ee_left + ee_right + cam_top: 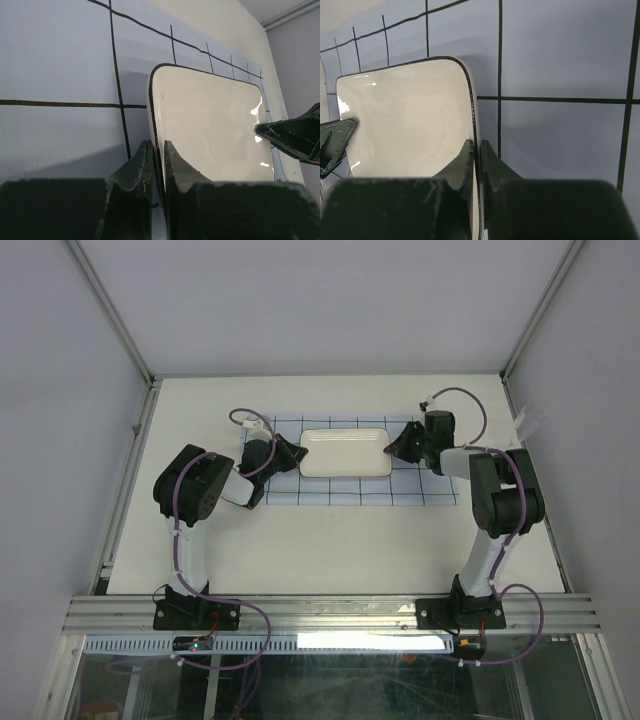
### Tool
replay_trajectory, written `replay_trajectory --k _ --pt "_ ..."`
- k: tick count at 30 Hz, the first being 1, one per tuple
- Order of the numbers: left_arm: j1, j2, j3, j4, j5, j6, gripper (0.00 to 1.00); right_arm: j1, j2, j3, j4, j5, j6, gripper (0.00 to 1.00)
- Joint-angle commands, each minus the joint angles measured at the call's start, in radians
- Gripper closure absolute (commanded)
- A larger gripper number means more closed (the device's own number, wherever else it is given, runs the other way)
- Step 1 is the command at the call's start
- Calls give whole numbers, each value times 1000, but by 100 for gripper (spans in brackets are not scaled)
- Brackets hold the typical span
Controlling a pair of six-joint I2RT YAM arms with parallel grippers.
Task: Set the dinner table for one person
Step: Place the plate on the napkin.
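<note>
Left fingers (141, 167) and right fingers (462, 167) pinch opposite rims of the glossy, black-edged, rounded-rectangular white plate (345, 452).

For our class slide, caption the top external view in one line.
Left hand and right hand grip opposite ends of the white plate over the gridded cloth on the dinner table.

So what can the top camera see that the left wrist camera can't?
Only the top view shows the whole left arm and right arm and the dinner table around the cloth. Only the left wrist view shows the left tool pinching the plate's rim close up. Both show the white plate on the blue gridded cloth, with the right tool at its far end.
</note>
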Motion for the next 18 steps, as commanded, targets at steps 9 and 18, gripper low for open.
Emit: replay_trajectory --k 9,18 --pt "-25 -64 -21 139 155 18 100 10 -58 1 74 49 -4 100" --pt "-25 -51 -17 142 160 13 100 12 -50 -8 84 54 -5 100"
